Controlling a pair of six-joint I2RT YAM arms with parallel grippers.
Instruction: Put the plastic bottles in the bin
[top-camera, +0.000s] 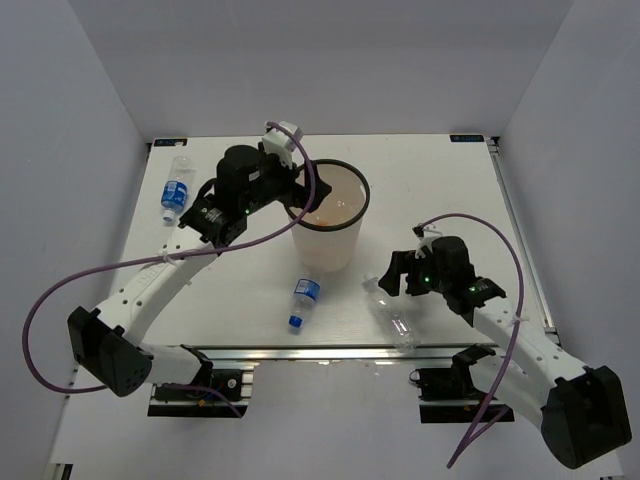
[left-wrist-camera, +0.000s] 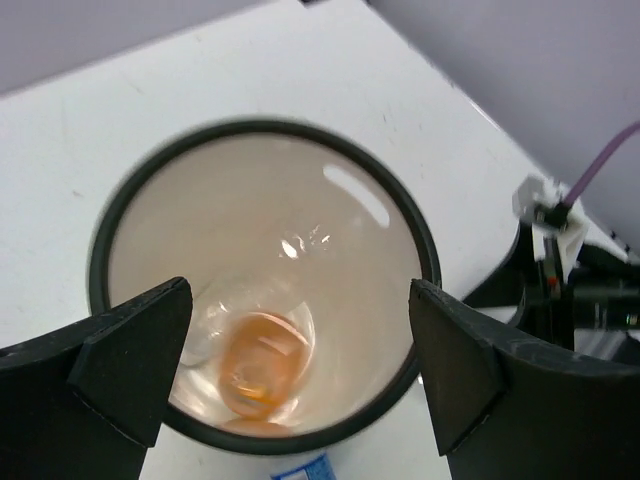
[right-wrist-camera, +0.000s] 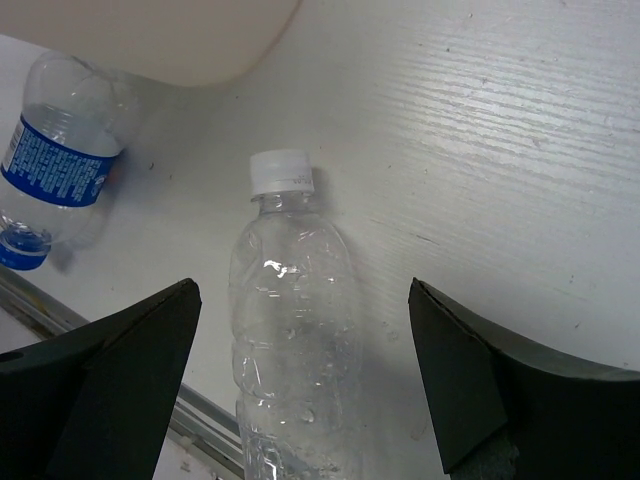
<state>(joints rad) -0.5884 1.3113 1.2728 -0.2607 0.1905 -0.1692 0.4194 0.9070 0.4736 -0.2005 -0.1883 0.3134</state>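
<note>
The bin (top-camera: 352, 183) stands mid-table. My left gripper (top-camera: 300, 200) hangs open and empty over its left rim. In the left wrist view the bin's black rim (left-wrist-camera: 425, 240) rings an orange bottle (left-wrist-camera: 262, 365) lying at the bottom, with something clear (left-wrist-camera: 205, 335) beside it; my left gripper (left-wrist-camera: 300, 375) is spread wide above them. A clear bottle with a white cap (top-camera: 392, 315) lies near the front edge. My right gripper (top-camera: 393, 285) is open just above it, straddling it (right-wrist-camera: 295, 330) without touching. A blue-labelled bottle (top-camera: 304, 298) lies in front of the bin. Another (top-camera: 177, 190) lies far left.
The metal rail of the table's front edge (top-camera: 330, 350) runs just below the clear bottle. The bin's base (right-wrist-camera: 170, 40) and the blue-labelled bottle (right-wrist-camera: 55, 170) show at the top left of the right wrist view. Grey walls enclose the table.
</note>
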